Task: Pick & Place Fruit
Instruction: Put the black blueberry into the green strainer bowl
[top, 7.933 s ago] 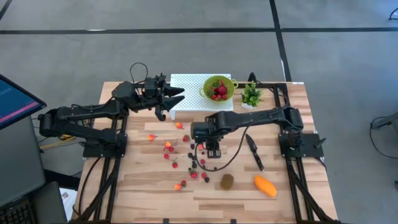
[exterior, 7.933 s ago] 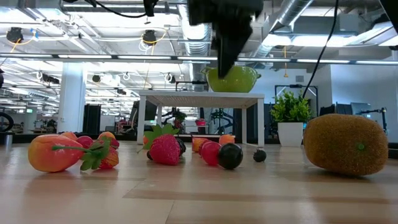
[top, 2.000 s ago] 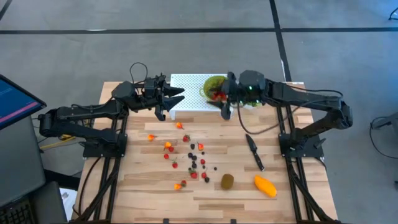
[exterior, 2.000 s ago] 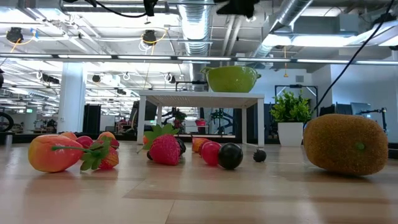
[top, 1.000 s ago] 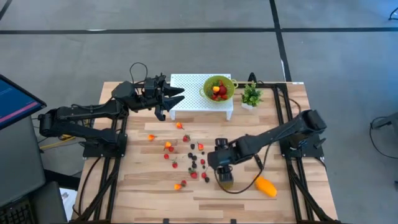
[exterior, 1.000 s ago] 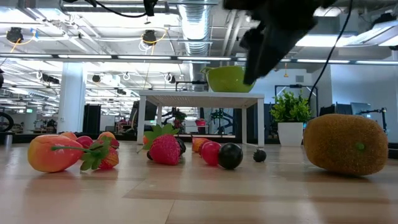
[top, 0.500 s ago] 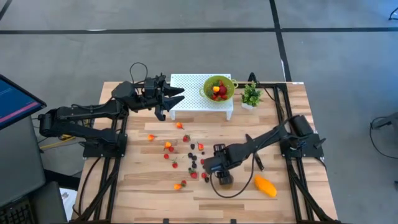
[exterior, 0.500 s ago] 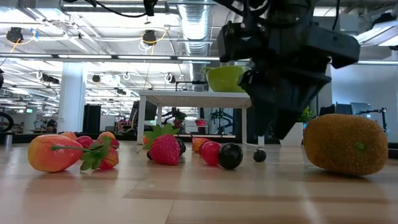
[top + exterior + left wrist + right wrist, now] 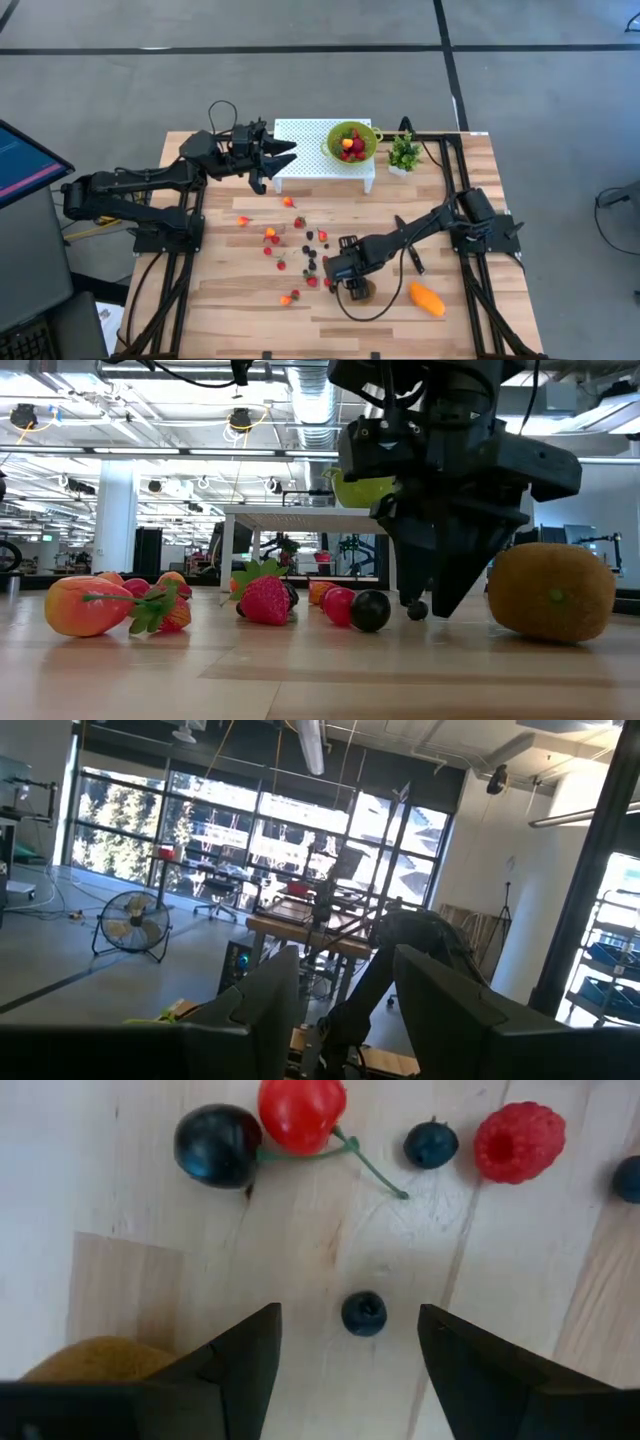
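A wooden tabletop (image 9: 230, 300) of pale planks stands on grey floor. At its far edge sits a white perforated stand (image 9: 300, 160), with a green bowl (image 9: 366, 148) resting on its right end. Just right of the stand is a small green potted plant (image 9: 404, 154). A slim black knife (image 9: 412, 256) lies nearer the right side. At the left edge a screen (image 9: 22, 160), probably a monitor, shows partly.
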`<state>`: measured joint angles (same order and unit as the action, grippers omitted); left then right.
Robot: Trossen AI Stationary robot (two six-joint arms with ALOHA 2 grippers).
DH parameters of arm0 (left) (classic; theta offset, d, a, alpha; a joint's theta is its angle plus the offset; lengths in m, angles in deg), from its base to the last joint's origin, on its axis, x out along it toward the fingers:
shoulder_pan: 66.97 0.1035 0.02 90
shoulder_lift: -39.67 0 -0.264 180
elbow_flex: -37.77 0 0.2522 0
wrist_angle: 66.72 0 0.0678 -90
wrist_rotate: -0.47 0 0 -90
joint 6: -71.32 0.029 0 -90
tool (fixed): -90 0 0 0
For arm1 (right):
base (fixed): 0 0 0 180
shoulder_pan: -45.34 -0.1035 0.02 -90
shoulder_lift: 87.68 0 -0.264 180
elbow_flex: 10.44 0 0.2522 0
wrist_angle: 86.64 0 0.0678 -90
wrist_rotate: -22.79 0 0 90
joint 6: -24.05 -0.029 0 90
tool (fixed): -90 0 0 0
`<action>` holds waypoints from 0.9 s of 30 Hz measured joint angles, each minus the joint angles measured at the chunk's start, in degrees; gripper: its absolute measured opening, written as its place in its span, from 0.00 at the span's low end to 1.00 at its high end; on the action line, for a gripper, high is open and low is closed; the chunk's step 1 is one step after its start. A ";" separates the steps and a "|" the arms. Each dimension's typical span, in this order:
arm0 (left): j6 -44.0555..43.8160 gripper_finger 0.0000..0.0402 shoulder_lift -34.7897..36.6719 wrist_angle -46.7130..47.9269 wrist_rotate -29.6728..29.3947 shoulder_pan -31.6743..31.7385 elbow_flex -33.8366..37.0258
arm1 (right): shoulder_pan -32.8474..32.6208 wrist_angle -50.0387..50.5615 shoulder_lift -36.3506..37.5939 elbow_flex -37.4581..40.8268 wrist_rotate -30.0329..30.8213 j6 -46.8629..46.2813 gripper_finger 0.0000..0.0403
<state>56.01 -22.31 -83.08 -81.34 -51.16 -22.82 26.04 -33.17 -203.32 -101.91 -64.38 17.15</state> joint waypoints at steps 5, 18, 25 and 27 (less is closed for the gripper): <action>0.00 0.40 0.00 0.08 0.02 0.00 0.00 | 0.52 -0.16 0.00 0.00 -0.81 0.79 0.45; 0.00 0.40 0.00 0.06 0.01 0.00 0.00 | 0.66 -0.28 0.02 0.00 -1.33 1.05 0.20; 0.00 0.40 0.00 0.06 0.02 0.00 0.00 | 0.71 -1.37 0.09 0.90 -1.57 1.29 0.20; 0.00 0.40 0.00 0.06 0.02 0.00 0.00 | 0.74 -3.38 0.19 2.40 -2.35 0.89 0.20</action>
<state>56.01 -22.31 -83.02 -81.32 -51.16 -22.82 26.78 -36.56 -203.13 -99.51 -66.73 18.04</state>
